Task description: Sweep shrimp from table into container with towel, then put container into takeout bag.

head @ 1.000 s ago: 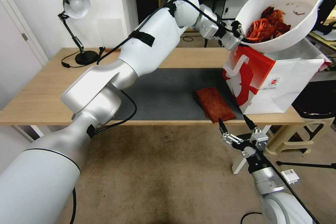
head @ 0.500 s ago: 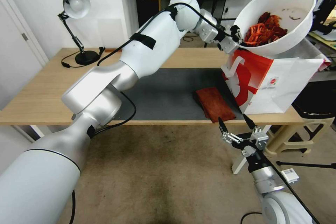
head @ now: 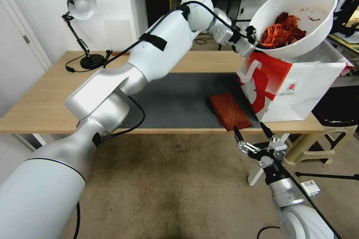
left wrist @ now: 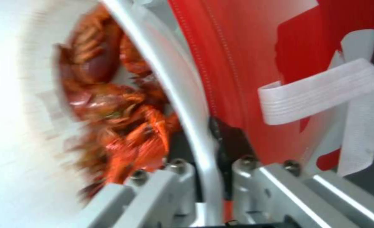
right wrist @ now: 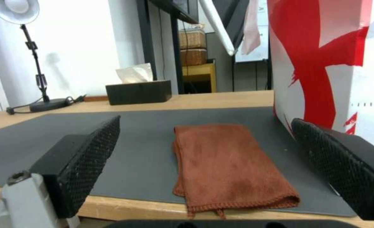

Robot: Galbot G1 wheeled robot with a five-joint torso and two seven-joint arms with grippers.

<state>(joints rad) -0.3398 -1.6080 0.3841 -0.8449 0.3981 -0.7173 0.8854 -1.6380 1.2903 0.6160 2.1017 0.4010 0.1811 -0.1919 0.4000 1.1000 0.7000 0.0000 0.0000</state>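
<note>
A black desk lamp with a silvery round shade (head: 79,5) stands at the upper left of the head view on the long light wood-grain surface (head: 41,97), and a black tissue box with a white tissue (right wrist: 138,91) sits at the far edge of the large dark grey rectangular mat (head: 175,101) in the right wrist view. At the right of the head view the large red-and-white paper takeout bag (head: 284,89), smooth-sided with a ribbed white strap handle (left wrist: 322,95), stands upright at the mat's right end, directly beneath the round white plastic container (head: 295,16). The container is tilted in the upper right, its opening turned toward the camera, with the heap of glossy red-orange curled shrimp (head: 278,31) gathered against its lower wall. The left gripper (head: 252,39) is clamped on the container's thin rim at its lower left: in the left wrist view one metal finger lies inside beside the shrimp (left wrist: 123,126) and the other outside, next to the bag's red face. The small rust-brown folded towel (head: 229,111), napped with a stitched hem, lies flat near the mat's front edge, just left of the bag. Below the surface's front edge, the right gripper (head: 253,130) hangs with its black textured fingers (right wrist: 85,158) spread wide, holding nothing, the towel seen between them but apart.
</note>
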